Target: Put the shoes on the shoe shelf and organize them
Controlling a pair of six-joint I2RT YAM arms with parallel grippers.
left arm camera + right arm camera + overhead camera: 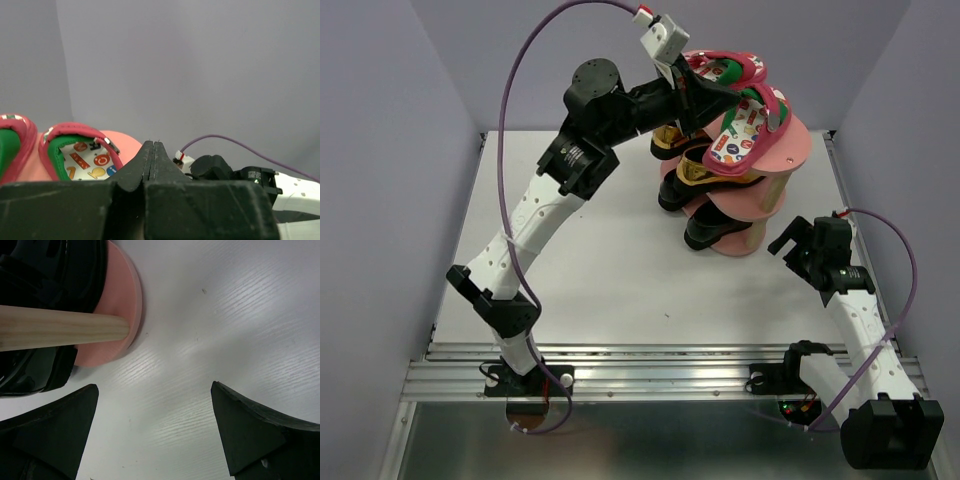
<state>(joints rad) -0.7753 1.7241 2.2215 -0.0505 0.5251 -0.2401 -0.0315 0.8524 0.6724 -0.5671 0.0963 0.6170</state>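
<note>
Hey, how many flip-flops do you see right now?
2. Both lie side by side on the top board of the shoe shelf: the far flip-flop at the back, the near flip-flop in front of it. The lower boards are partly hidden.

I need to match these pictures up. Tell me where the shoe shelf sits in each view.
Top external: shoe shelf upper middle, right of centre.
Left wrist: lower left, only its top board, behind a flip-flop.
Right wrist: upper left, its bottom board, a wooden post across it.
Shared landmark: the flip-flop links top and left wrist; a black shoe links top and right wrist.
</note>
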